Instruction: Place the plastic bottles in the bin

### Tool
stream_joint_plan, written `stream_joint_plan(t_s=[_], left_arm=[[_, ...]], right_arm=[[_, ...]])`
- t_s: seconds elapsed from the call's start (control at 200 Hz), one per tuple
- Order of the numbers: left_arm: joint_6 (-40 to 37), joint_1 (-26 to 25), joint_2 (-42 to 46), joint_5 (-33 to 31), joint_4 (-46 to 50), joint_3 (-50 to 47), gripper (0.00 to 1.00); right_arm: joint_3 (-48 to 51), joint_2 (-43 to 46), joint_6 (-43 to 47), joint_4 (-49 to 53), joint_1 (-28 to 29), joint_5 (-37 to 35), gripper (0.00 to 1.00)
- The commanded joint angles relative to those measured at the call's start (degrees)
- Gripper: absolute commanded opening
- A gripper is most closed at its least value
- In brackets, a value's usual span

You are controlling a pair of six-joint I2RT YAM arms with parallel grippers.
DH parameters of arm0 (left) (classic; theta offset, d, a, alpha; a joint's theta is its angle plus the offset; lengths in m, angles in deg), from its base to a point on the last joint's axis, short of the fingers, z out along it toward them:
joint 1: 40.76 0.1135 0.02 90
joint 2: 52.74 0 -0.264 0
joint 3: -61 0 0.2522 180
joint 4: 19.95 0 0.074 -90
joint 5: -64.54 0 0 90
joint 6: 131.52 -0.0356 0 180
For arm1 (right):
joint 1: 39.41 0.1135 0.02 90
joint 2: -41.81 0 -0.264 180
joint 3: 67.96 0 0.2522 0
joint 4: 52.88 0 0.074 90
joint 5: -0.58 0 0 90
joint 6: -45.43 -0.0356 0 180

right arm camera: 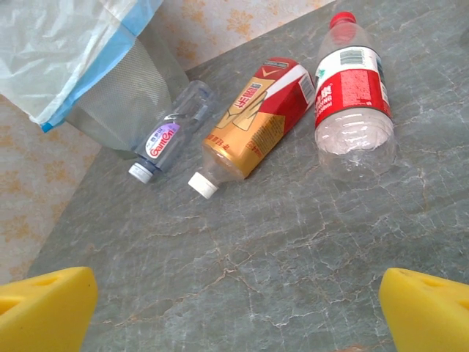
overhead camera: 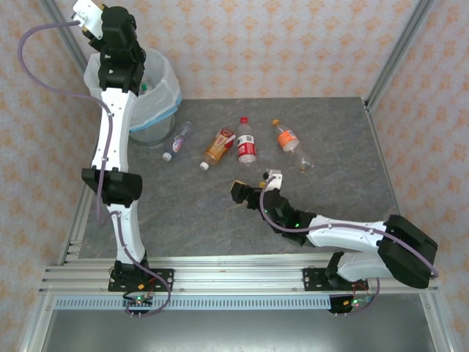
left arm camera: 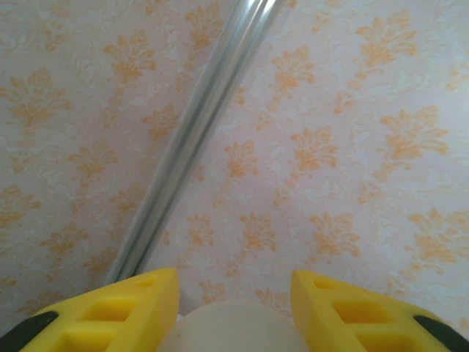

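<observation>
Lying on their sides in a loose row across the far half of the table (overhead camera: 190,213), four plastic bottles are seen. A small clear bottle (overhead camera: 178,140) with a purple label is placed just beside the bin (overhead camera: 150,132). A gold-and-red-labelled bottle (overhead camera: 218,147) lies next to it, then a red-labelled bottle (overhead camera: 246,141) with a red cap. An orange-capped bottle (overhead camera: 292,144) is set furthest right, apart from the others. The first three are also shown from the right wrist, white caps toward the camera on the two leftmost.

The bin, a translucent grey bucket at the far left corner, is lined with a white bag (right arm camera: 58,44) edged in blue.

The right gripper (overhead camera: 255,183) is held low over the table, near the red-labelled bottle, its jaws spread wide and nothing between them.

The left gripper (overhead camera: 86,16) is raised high above the bin and pointed at the patterned wallpaper (left arm camera: 330,147) and an aluminium post (left arm camera: 198,132). Its yellow fingers (left arm camera: 139,301) are closed on a pale rounded object (left arm camera: 234,330); what that object is cannot be told.
</observation>
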Motion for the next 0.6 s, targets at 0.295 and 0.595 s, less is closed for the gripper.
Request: stream_joint_plan(t_s=[0.295,0.595], left_arm=[[8.35,4.18,-9.88,-1.70,7.11,5.95,0.00],[10.23,5.74,-13.57,2.13,6.96,6.02,0.16]], right_arm=[[0.28,2.67,4.46,1.95,0.15,1.56,0.99],[0.10,2.38,4.51,2.65,0.16,1.86,0.99]])
